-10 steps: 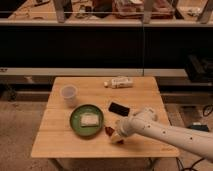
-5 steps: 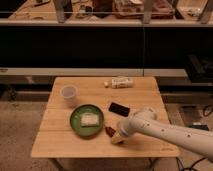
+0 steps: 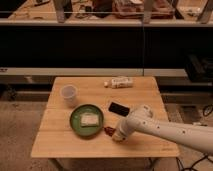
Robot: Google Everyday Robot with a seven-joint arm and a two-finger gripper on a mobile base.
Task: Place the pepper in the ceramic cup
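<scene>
The dark red pepper (image 3: 108, 131) lies on the wooden table (image 3: 60, 140) just right of the green plate (image 3: 86, 120). My gripper (image 3: 116, 135) is at the end of the white arm that reaches in from the lower right, down at the table right beside the pepper and partly covering it. The ceramic cup (image 3: 69, 94) stands upright at the table's left, behind the plate and well apart from the gripper.
A pale rectangular item (image 3: 89, 120) lies on the green plate. A flat black rectangular object (image 3: 119, 108) lies just behind the gripper. A white bottle (image 3: 120, 82) lies on its side near the table's back edge. Dark shelving runs behind the table.
The gripper has shifted slightly down and left, closer onto the pepper. Nothing else has moved.
</scene>
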